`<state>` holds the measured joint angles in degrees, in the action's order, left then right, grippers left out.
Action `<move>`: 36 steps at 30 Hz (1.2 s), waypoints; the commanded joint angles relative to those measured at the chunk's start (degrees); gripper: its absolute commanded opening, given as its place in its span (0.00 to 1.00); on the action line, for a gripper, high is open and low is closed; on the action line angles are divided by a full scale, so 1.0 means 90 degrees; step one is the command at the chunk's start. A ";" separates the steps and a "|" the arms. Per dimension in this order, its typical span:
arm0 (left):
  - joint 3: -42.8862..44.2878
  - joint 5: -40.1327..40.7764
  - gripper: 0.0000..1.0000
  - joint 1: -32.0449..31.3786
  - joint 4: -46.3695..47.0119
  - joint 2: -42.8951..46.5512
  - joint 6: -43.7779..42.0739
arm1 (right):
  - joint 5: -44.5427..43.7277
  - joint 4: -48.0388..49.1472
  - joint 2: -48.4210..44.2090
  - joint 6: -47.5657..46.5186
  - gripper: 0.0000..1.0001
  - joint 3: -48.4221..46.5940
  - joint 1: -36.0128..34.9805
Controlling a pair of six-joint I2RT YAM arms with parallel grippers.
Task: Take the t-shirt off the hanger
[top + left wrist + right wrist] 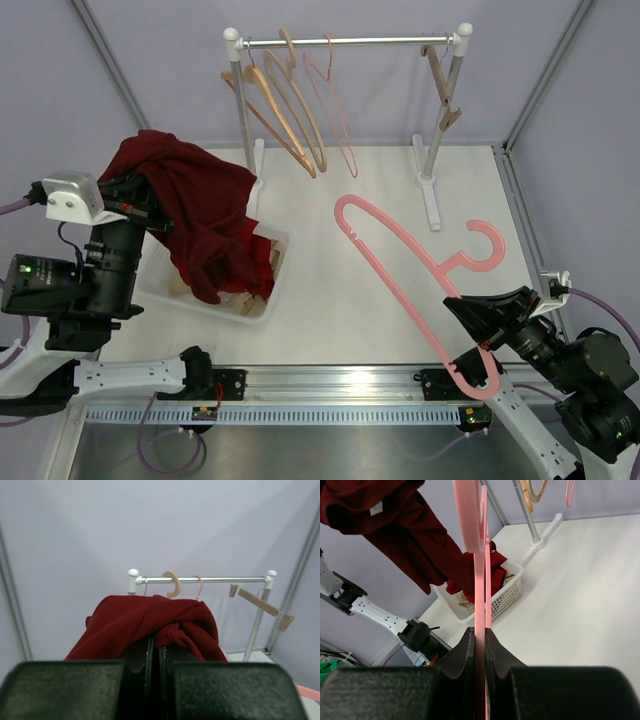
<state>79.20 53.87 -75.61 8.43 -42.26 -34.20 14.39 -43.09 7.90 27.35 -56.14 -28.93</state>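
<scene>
walls [160, 60]: plain lavender | table [330, 300]: white | far edge: metal clothes rack [350, 42] | light: even

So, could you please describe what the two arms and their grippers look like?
Both arms are mostly black with white lower links. The left arm carries a white camera housing and a small red light; the right arm trails a lilac cable. The left gripper and right gripper are blocky and black.

The left arm [105, 265] stood raised and upright, its gripper [154, 650] pinched tight on the t-shirt [200, 210]. The right arm [570, 365] reached forward and inward, its gripper [480, 632] clamped on the hanger [481, 590], jaws nearly together.
</scene>
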 commanded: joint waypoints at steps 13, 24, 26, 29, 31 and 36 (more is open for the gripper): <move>-0.2968 -0.3232 0.00 0.5724 -0.0868 0.0515 0.4334 | 0.0315 0.0589 0.0713 -0.0324 0.00 -0.0295 -0.0028; -0.3416 -0.2655 0.00 0.6800 -0.3474 0.0144 0.6415 | -0.0837 0.0988 0.1124 -0.0627 0.00 -0.0110 -0.0028; -0.3516 -0.2800 0.00 0.6790 -0.4038 0.0203 0.6826 | -0.0915 0.1125 0.1328 -0.0666 0.00 -0.0110 -0.0028; -0.3789 -0.3250 0.00 0.6800 -0.4722 0.0543 0.7304 | -0.1236 0.1175 0.1669 -0.0744 0.00 -0.0168 -0.0028; -0.4207 -0.3358 0.00 0.6800 -0.4949 0.0856 0.7685 | -0.1471 0.1252 0.1855 -0.0774 0.00 -0.0207 -0.0018; -0.5010 -0.3720 0.16 0.6800 -0.5311 0.1308 0.8534 | -0.2146 0.1448 0.2832 -0.0871 0.00 -0.0393 -0.0018</move>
<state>36.62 23.86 -14.61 -35.55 -30.35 34.79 0.49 -34.44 29.82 21.30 -57.45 -28.93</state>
